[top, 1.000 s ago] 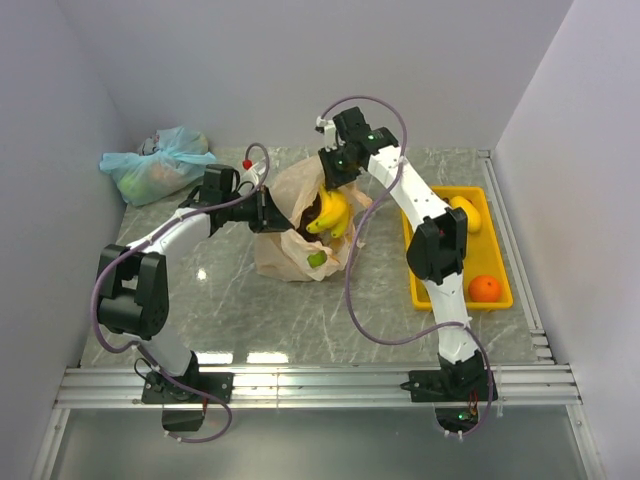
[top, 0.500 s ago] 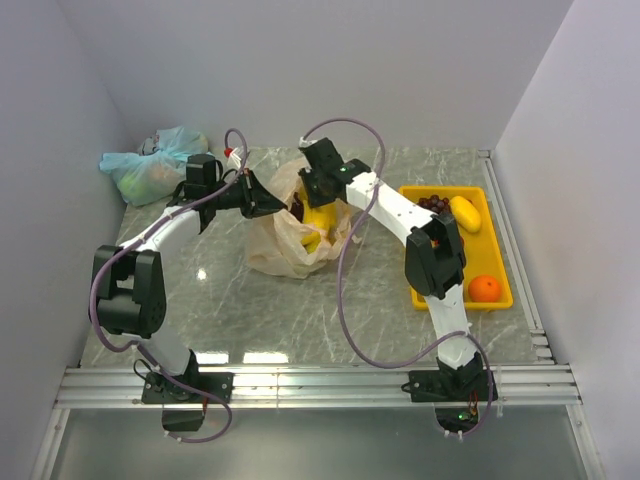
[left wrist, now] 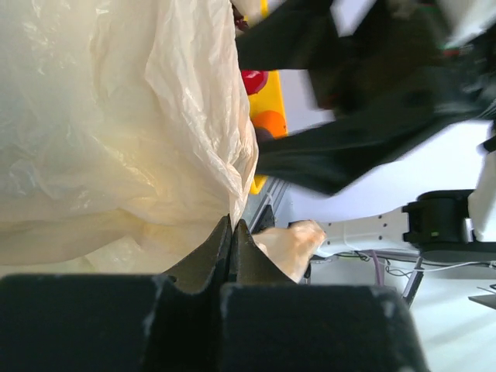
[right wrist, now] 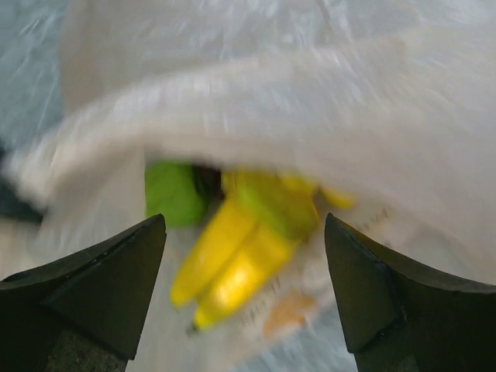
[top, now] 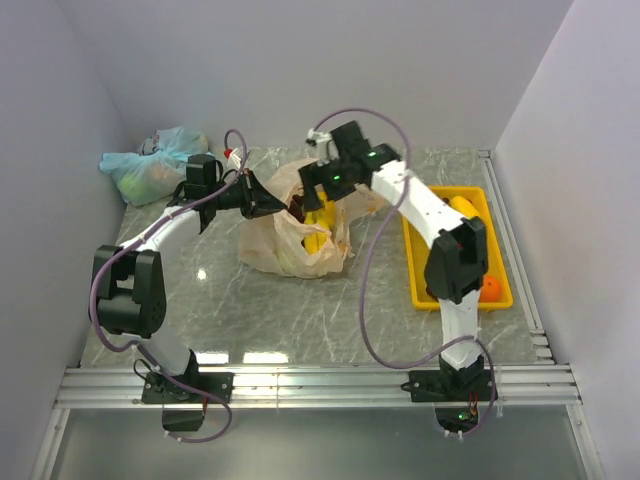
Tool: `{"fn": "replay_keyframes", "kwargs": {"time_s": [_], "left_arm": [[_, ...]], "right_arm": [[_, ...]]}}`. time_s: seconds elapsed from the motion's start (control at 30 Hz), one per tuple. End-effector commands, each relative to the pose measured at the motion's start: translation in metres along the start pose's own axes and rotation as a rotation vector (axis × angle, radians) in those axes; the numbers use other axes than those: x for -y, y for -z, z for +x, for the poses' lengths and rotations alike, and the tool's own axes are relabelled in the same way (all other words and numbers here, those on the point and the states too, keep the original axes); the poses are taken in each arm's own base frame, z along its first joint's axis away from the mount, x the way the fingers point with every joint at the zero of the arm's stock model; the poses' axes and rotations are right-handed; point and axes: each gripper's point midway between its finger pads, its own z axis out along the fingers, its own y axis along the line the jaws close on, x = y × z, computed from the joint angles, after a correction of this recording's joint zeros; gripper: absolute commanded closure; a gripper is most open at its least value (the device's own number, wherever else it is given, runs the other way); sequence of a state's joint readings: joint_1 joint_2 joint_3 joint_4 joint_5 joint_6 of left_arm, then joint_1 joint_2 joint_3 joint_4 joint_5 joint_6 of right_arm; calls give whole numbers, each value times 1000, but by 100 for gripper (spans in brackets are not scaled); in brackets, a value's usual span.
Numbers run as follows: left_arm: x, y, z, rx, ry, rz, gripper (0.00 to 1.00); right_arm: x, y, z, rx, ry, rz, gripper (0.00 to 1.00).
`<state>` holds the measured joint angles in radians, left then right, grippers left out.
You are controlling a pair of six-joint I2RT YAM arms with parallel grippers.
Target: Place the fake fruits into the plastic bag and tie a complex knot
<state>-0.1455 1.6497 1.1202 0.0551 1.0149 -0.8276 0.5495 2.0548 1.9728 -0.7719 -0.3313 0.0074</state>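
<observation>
Since a second ago the banana (right wrist: 232,263) has left the right gripper (right wrist: 244,225), whose fingers now stand wide apart and empty above the bag (top: 295,240). The bag sits mid-table, towards the far edge. The left gripper (left wrist: 232,232) is pinched tight on the bag's rim, holding the mouth up. Filling looks to be the step in hand. Next, I judge, the right arm must reach the tray (top: 415,290) at the right edge for the orange (top: 491,288). No writing is legible.
</observation>
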Motion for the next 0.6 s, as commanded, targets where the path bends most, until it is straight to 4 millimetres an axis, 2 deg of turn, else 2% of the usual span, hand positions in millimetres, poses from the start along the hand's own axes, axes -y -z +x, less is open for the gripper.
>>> {"fn": "replay_keyframes", "kwargs": {"time_s": [0.0, 0.03, 0.07, 0.1, 0.13, 0.17, 0.2, 0.23, 0.27, 0.3, 0.37, 0.4, 0.43, 0.5, 0.57], "left_arm": [[2, 2, -4, 20, -47, -5, 100], [1, 1, -3, 18, -48, -7, 100], [-1, 1, -3, 17, -45, -9, 100], [-4, 0, -1, 14, -37, -11, 100], [-5, -1, 0, 13, -33, -12, 100], [-7, -1, 2, 14, -30, -16, 100], [-7, -2, 3, 14, -31, -14, 100], [-6, -4, 4, 11, -33, -14, 100], [-6, -5, 7, 8, -34, -15, 100], [-4, -6, 8, 7, -41, -14, 100], [-5, -7, 12, 1, -42, -16, 100], [-5, -8, 12, 3, -45, -20, 100], [-5, -7, 13, 2, -47, -22, 100], [-5, -7, 13, 2, -64, -29, 100], [-4, -7, 14, -8, -66, -35, 100]], "right_arm": [[-17, 90, 3, 29, 98, -231, 11], [-16, 103, 15, -4, 81, -261, 11], [-7, 121, 19, 9, 99, -267, 10], [-11, 135, 35, -37, 73, -320, 10], [-11, 145, 43, -44, 70, -348, 10], [-1, 164, 47, -14, 103, -345, 10], [3, 174, 54, -17, 88, -342, 10], [12, 175, 68, -33, 52, -320, 10], [29, 193, 71, 6, 18, -262, 10], [41, 197, 76, 9, -4, -214, 10], [77, 202, 103, -51, -68, -38, 10], [103, 207, 107, -32, -99, 49, 10], [126, 212, 127, -71, -140, 162, 9], [168, 221, 140, -73, -164, 331, 7], [202, 225, 166, -158, -193, 476, 7]]}}
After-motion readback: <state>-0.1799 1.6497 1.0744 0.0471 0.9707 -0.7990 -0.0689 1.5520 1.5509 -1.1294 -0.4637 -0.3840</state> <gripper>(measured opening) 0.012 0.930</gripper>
